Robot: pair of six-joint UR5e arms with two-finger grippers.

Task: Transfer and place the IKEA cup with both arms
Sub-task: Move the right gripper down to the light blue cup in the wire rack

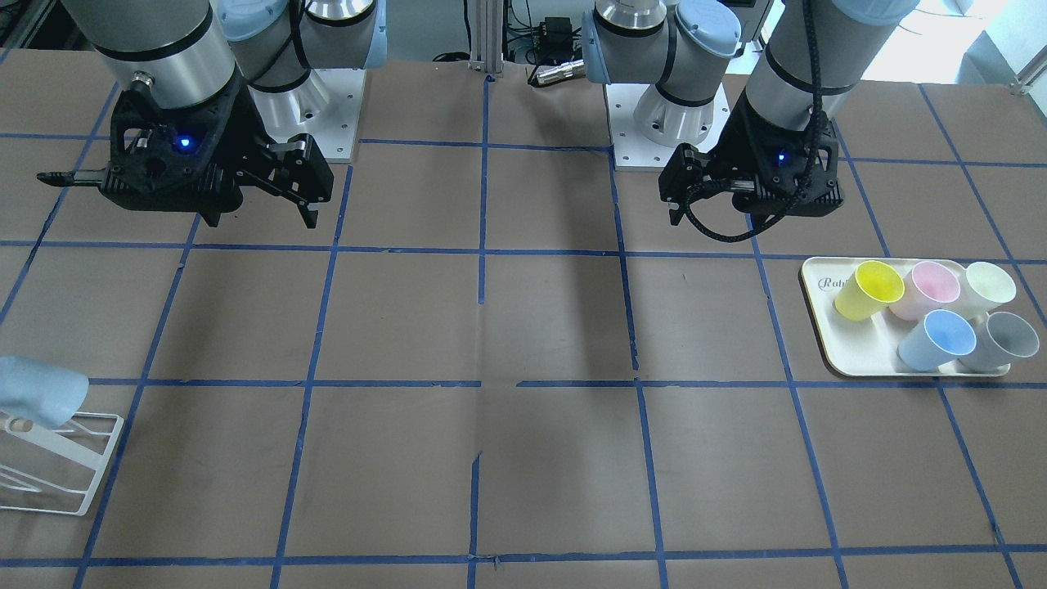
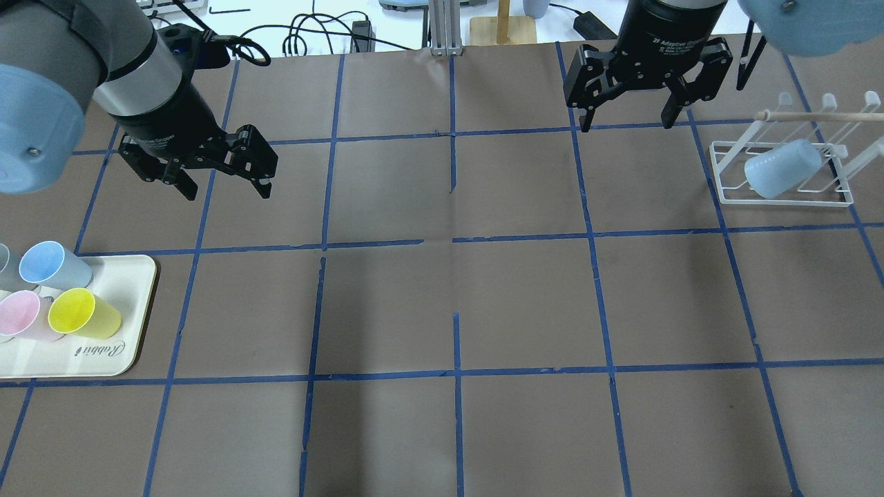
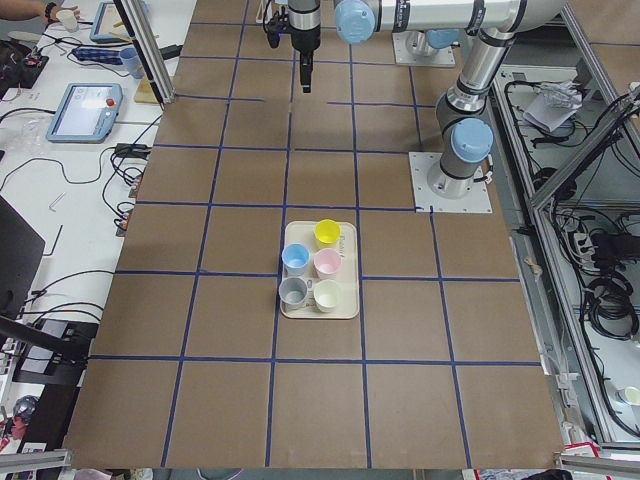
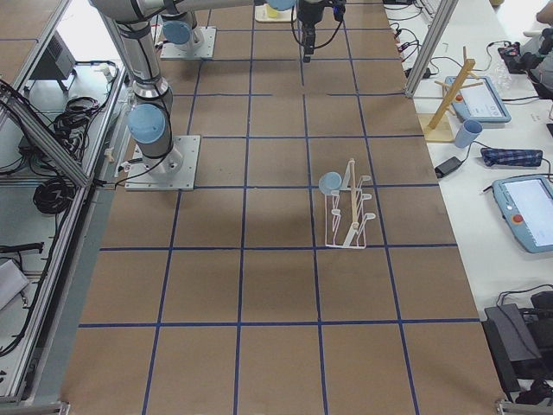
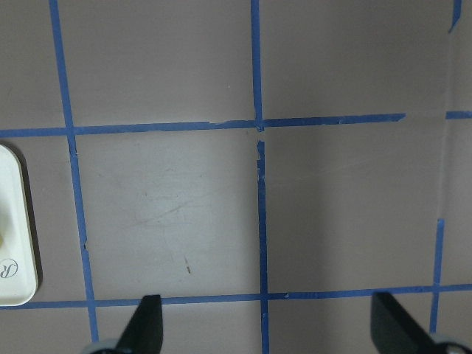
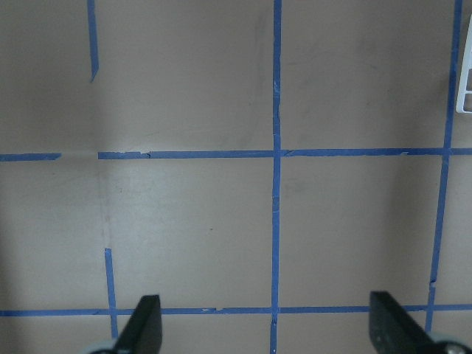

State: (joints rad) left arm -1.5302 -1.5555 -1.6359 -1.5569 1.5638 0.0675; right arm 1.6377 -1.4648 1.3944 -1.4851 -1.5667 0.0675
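A pale-blue cup [image 2: 780,169] lies tilted on the white wire rack [image 2: 784,201] at the table's right; it also shows in the front view [image 1: 37,393]. A near-identical blue cup [image 2: 52,264] stands on the cream tray [image 2: 138,310] at the left, among other cups. My left gripper [image 2: 226,195] hovers open and empty above the table, to the right of and beyond the tray. My right gripper [image 2: 627,126] hovers open and empty to the left of the rack. Both wrist views show only bare table between the fingers [image 5: 147,324] [image 6: 147,324].
The tray also holds a yellow cup [image 2: 83,312], a pink cup [image 2: 21,314], a grey cup [image 1: 1002,339] and a cream cup [image 1: 990,286]. Blue tape lines grid the brown table. Cables and a wooden stand [image 2: 503,24] lie beyond the far edge.
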